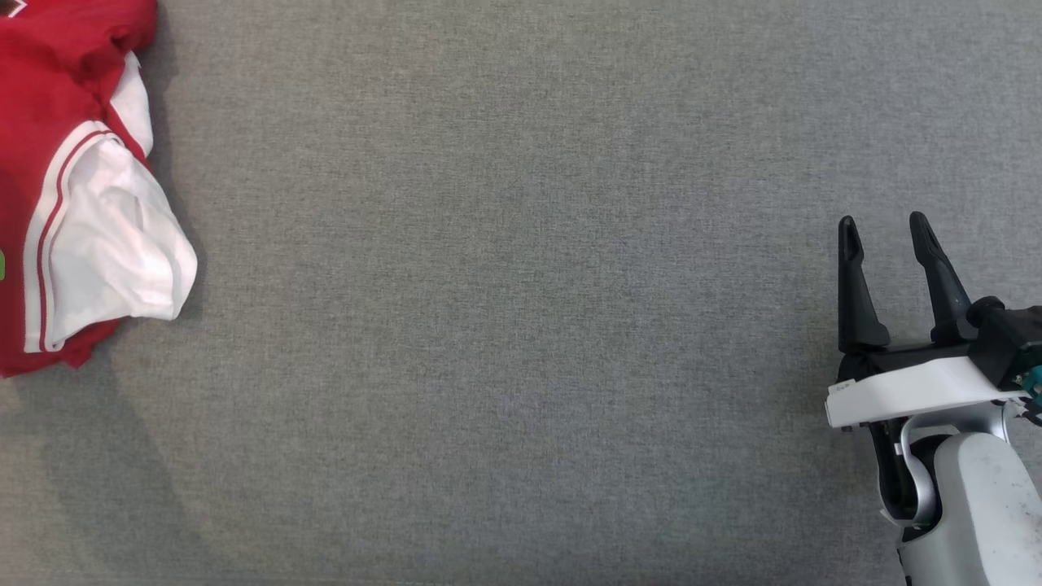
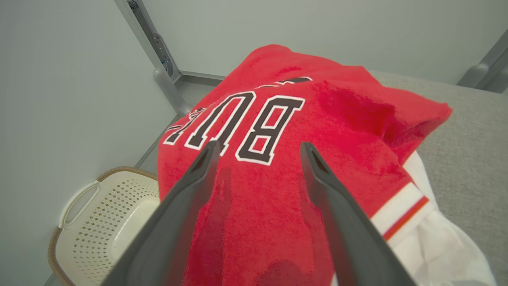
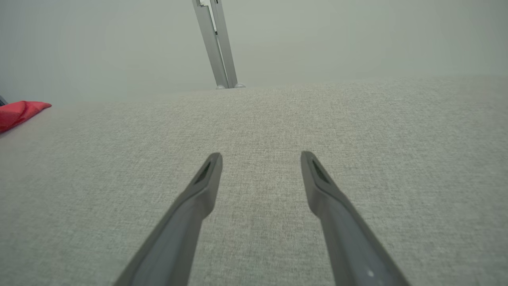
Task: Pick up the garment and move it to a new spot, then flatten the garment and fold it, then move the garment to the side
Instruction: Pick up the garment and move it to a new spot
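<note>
While the head view is looking down on the grey table [image 1: 521, 325], one garment [image 1: 81, 203], red with a white sleeve [image 1: 114, 252], is lying bunched at the far left edge. One right gripper [image 1: 882, 220] is sitting at the lower right, well apart from it, its two fingers standing spread with nothing between them. In the left wrist view, the left gripper [image 2: 258, 149] is hanging over the garment's red cloth, its two fingers parted and gripping nothing; whether they are touching the cloth is not clear. Dark letters [image 2: 242, 127] are reading upside down just past the fingertips, and one pale basket [image 2: 107, 222] is sitting at the lower left, off the table's side. In the right wrist view, the right gripper's fingers are pointing wide apart over bare table, one red corner of the garment is showing far to the left, and one post [image 3: 216, 43] is rising behind.
</note>
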Motion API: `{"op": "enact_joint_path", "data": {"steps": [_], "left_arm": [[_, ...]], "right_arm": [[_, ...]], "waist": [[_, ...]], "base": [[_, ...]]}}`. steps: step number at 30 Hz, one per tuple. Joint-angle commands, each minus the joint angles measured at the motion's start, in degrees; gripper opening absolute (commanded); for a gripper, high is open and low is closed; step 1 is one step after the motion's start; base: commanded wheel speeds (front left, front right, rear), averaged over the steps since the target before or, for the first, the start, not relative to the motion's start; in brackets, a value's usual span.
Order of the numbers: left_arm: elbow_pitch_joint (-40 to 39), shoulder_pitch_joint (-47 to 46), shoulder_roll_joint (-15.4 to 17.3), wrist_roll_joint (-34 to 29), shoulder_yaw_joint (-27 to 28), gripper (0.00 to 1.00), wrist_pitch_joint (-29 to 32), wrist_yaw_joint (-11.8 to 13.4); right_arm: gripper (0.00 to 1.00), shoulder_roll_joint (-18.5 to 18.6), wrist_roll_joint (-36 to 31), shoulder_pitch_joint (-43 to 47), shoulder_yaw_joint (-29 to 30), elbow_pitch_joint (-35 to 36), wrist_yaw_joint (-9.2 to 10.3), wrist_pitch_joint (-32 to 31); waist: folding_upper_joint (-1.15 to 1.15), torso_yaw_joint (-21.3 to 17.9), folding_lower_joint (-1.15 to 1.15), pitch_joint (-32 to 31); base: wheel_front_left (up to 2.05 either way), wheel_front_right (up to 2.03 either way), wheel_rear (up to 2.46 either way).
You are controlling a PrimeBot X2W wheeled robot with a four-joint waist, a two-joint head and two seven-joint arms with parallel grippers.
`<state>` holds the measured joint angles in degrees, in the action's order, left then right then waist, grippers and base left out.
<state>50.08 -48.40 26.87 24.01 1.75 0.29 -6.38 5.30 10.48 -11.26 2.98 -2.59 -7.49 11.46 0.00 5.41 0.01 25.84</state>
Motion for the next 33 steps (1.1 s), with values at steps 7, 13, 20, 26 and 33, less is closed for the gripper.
{"op": "enact_joint_path", "data": {"steps": [7,13,20,26,33], "left_arm": [[7.2,-0.2,0.9,1.7,-2.4,1.0,6.7,-1.0],[10.1,0.4,0.7,3.6,-4.8,0.65,11.4,-1.1],[8.7,0.1,1.8,4.9,-6.8,0.0,8.0,-1.1],[8.0,-1.9,2.7,3.3,-7.6,0.0,1.1,-0.5],[5.6,-4.6,3.4,1.4,-8.7,0.0,-6.3,0.2]], "right_arm": [[1.0,-0.3,-0.2,-0.9,0.2,-0.2,0.0,0.7],[1.0,-0.2,-0.1,-1.0,0.3,-0.6,0.0,0.8],[1.0,-0.4,-0.4,-0.8,0.1,-0.9,0.0,0.7],[1.0,-0.6,0.2,-0.4,-0.2,-1.9,0.0,1.0],[1.0,-0.9,1.0,0.3,-0.9,-3.7,0.0,1.7]], "waist": [[0.0,-1.8,-0.01,1.1],[0.0,-2.2,-0.01,0.8],[0.0,-1.8,-0.01,0.0],[0.0,-1.5,-0.01,-1.9],[0.0,-1.4,-0.01,-5.2]], "base": [[0.0,0.0,0.0],[0.0,0.0,0.0],[0.0,0.0,0.0],[0.0,0.0,0.0],[0.0,0.0,0.0]]}}
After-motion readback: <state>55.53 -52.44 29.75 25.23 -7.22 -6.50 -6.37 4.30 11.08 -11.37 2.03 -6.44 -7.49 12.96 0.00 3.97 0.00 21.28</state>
